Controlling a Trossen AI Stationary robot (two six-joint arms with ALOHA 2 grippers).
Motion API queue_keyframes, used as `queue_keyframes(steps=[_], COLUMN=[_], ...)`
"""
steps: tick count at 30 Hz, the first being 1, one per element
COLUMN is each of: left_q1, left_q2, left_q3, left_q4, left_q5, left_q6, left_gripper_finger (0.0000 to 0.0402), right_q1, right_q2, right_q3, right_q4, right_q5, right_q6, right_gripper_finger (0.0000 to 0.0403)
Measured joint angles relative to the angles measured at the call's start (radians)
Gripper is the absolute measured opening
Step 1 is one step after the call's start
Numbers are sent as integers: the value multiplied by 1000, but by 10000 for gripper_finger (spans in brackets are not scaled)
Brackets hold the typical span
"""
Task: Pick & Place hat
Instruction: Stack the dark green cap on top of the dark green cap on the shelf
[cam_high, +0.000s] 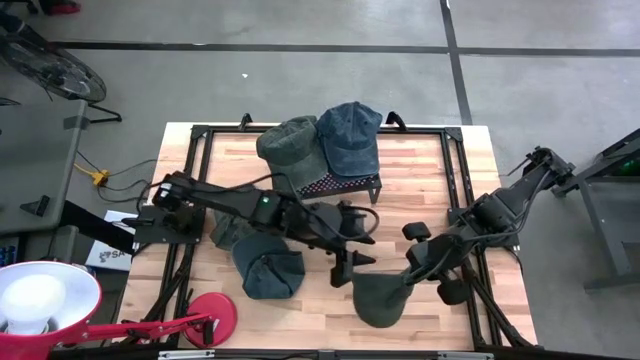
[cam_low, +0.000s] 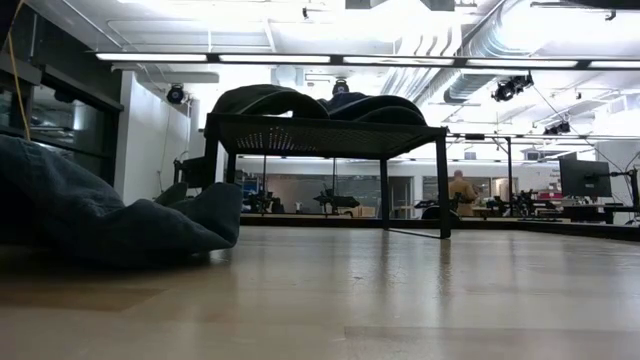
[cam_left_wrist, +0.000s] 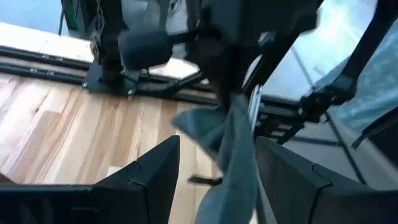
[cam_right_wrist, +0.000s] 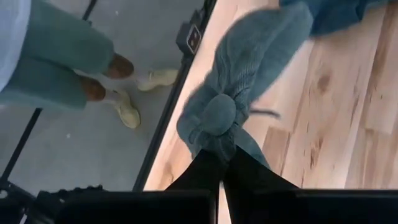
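A grey-green hat (cam_high: 383, 297) hangs near the table's near edge, held by my right gripper (cam_high: 412, 272), which is shut on it. In the right wrist view the hat (cam_right_wrist: 249, 68) bunches up ahead of the fingers. My left gripper (cam_high: 352, 262) is open just left of that hat. In its wrist view the hanging hat cloth (cam_left_wrist: 233, 155) shows between its two fingers (cam_left_wrist: 155, 171); I cannot tell whether they touch it. A dark blue-grey hat (cam_high: 268, 268) lies on the table's left half (cam_low: 100, 215). My right gripper pinches a bunched fold of the grey-green hat's cloth (cam_right_wrist: 214, 124) between its two shut fingers (cam_right_wrist: 249, 171). It comes slanting down from the table's right. The hat hangs slack below the fingers, and its lower part (cam_left_wrist: 217, 199) droops toward the table.
A black mesh rack (cam_high: 340, 185) stands at the far middle, carrying an olive hat (cam_high: 288, 142) and a blue denim hat (cam_high: 350, 135). A red lamp (cam_high: 40, 300) sits at the near left corner. A person's feet (cam_right_wrist: 124, 87) stand on the floor beside the table edge.
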Motion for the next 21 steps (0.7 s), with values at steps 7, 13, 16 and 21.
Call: queue_keyframes(steps=[7, 13, 16, 21], left_q1=[0, 0, 0, 0], left_q2=[68, 99, 114, 114], left_q3=[1, 0, 1, 2], left_q4=[160, 184, 188, 167], left_q5=[15, 13, 4, 5], left_q6=[57, 83, 83, 82], left_gripper_finger=[204, 204, 204, 205], right_q1=[-9, -30, -43, -63], right_q2=[0, 0, 0, 0], right_q3=[0, 0, 0, 0], right_q4=[42, 49, 57, 62], right_q5=[44, 91, 98, 131], right_q6=[16, 25, 26, 26], right_gripper_finger=[0, 0, 0, 0])
